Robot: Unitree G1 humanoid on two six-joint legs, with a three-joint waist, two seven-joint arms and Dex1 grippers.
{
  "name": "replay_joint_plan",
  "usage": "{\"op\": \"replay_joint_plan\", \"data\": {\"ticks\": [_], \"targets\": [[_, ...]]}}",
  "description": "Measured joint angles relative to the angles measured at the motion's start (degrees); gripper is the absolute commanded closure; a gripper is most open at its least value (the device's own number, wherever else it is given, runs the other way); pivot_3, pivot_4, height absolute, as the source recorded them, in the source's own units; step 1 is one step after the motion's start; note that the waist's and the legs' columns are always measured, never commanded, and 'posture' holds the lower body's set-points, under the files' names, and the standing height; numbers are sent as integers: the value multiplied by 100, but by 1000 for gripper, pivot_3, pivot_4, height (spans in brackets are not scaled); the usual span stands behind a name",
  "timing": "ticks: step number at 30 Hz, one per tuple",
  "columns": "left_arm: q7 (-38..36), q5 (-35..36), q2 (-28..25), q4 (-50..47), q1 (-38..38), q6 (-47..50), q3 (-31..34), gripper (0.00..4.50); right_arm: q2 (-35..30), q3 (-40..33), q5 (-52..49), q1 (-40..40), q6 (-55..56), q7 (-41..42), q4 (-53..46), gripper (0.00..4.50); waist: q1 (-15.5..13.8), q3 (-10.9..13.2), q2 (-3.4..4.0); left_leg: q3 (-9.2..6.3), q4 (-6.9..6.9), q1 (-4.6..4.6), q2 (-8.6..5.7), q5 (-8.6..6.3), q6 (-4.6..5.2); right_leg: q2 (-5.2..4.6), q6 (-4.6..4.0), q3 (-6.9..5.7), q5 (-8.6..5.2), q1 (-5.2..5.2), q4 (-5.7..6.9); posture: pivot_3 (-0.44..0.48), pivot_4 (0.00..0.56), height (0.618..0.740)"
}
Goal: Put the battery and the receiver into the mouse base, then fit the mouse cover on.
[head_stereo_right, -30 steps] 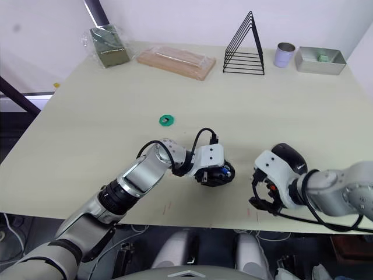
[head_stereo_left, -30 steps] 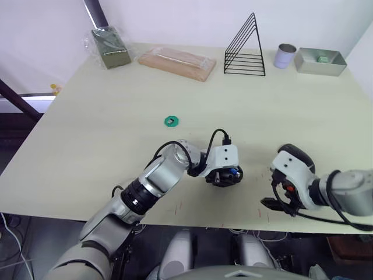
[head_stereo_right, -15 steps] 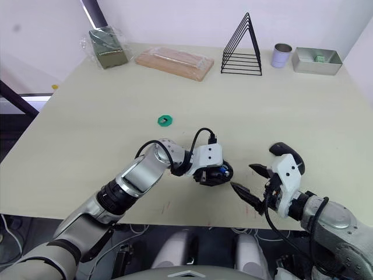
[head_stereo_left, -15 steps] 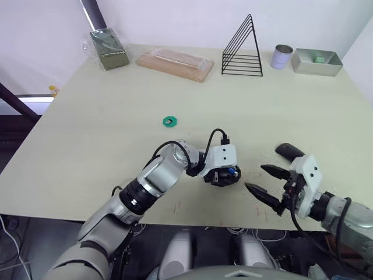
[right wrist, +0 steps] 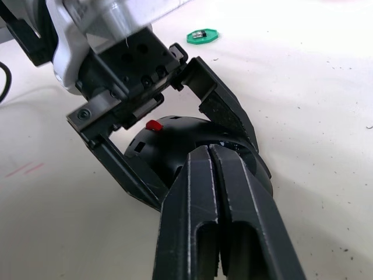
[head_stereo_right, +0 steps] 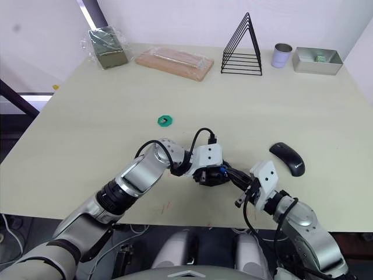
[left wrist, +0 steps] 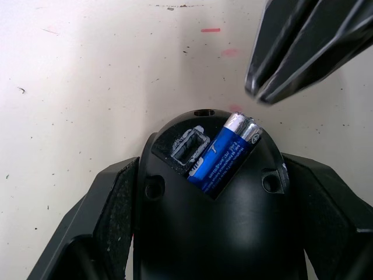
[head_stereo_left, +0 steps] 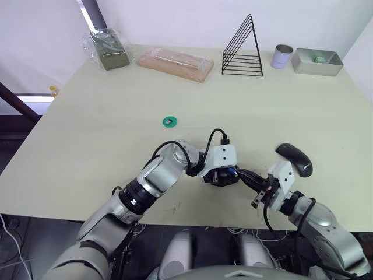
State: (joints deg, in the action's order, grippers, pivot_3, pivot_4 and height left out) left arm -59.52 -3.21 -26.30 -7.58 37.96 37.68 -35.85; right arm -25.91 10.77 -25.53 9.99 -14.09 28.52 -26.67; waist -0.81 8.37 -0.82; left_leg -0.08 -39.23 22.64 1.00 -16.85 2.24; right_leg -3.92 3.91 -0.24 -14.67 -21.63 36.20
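Note:
The black mouse base (left wrist: 233,221) sits near the table's front edge, and my left gripper (head_stereo_left: 220,176) is shut on its two sides. The blue battery (left wrist: 224,157) lies slanted in the open compartment, silver tip outward, beside an empty rectangular slot (left wrist: 189,146). My right gripper (head_stereo_left: 240,173) is shut with nothing in it, its tips close to the battery end of the base (right wrist: 175,146). The glossy mouse cover (head_stereo_left: 294,159) lies alone on the table to the right. A tiny dark stub, apparently the receiver (right wrist: 203,35), rests on the green disc (head_stereo_left: 170,121).
Along the far edge stand a wrapped green block (head_stereo_left: 108,49), a wrapped wooden board (head_stereo_left: 176,62), a black wire rack (head_stereo_left: 242,49), a tin cup (head_stereo_left: 284,56) and a metal tray (head_stereo_left: 317,61). The table's front edge (head_stereo_left: 192,220) runs just below both grippers.
My right gripper was open and empty beside the mouse cover, then swung left to the mouse base and shut. The left gripper has kept its hold on the base.

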Motion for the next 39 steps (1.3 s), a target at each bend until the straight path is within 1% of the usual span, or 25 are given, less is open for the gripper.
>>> {"op": "replay_joint_plan", "data": {"ticks": [18, 24, 30, 32, 33, 34, 39], "targets": [[57, -1, -6, 0, -1, 74, 8, 1296, 404, 3, 639, -113, 365, 307, 608, 4462, 2, 0, 0, 13, -2, -27, -2, 8, -13, 0, -3, 17, -2, -1, 43, 0, 150, 740], [62, -2, -33, 1, -1, 83, 9, 1296, 550, 28, 761, -160, 482, 374, 766, 4462, 9, -1, -1, 25, -2, -49, -1, 8, -13, 0, -5, 30, -3, 5, 55, 0, 150, 740], [68, -2, -41, 6, -2, 109, 13, 1296, 691, 177, 935, -251, 733, 470, 1114, 4462, 14, -3, -6, 57, 0, -74, 5, 8, -13, 6, -4, 65, -3, 7, 63, 0, 150, 740], [63, -1, -52, 16, -8, 149, 36, 1296, 830, 211, 1013, -304, 858, 472, 1441, 4462, 19, -9, -14, 76, 0, -83, 15, 8, -13, 17, -5, 85, -2, 6, 64, 0, 150, 740], [63, -1, -53, 18, -8, 150, 36, 1296, 831, 218, 1016, -306, 863, 473, 1460, 4462, 19, -9, -14, 80, 0, -85, 16, 8, -13, 17, -6, 89, -3, 6, 65, 0, 150, 740], [64, -4, -55, 29, -7, 158, 38, 1296, 852, 229, 1041, -340, 925, 482, 1558, 4462, 21, -13, -20, 89, 0, -92, 21, 7, -13, 22, -25, 100, -14, 7, 66, 0, 150, 740], [71, -10, -58, 56, -7, 178, 44, 1296, 933, 174, 1040, -409, 980, 489, 1681, 4462, 34, -29, -30, 103, 0, -99, 31, 8, -13, 31, -32, 115, -10, 6, 67, 0, 150, 740]]}}
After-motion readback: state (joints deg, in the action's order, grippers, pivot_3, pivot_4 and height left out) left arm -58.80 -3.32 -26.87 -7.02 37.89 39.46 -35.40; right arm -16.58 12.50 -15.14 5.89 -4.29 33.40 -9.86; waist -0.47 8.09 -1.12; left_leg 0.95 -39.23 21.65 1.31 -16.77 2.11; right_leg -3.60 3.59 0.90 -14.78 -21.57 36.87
